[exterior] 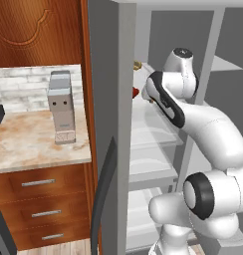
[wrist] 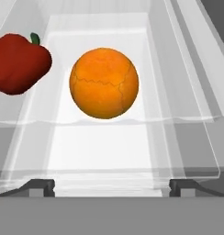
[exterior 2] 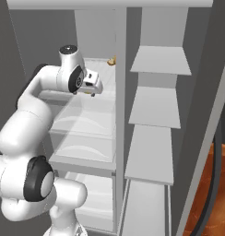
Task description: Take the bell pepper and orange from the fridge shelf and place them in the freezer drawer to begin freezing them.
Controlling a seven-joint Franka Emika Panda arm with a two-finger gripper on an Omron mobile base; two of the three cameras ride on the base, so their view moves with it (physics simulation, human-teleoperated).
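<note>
Step in hand, approach for the first pick: end effector (wrist: pixel 112 186) spread and empty, aimed at the orange (wrist: pixel 104 83) on the fridge shelf (wrist: pixel 187 114), bell pepper (wrist: pixel 19 63) just beside it; next move likely calls for advancing to straddle the orange, then closing.

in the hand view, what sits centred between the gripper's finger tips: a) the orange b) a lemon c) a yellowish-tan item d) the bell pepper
a, the orange lies midway ahead of the open gripper, on the fridge shelf, while the bell pepper lies off to its left.
</note>
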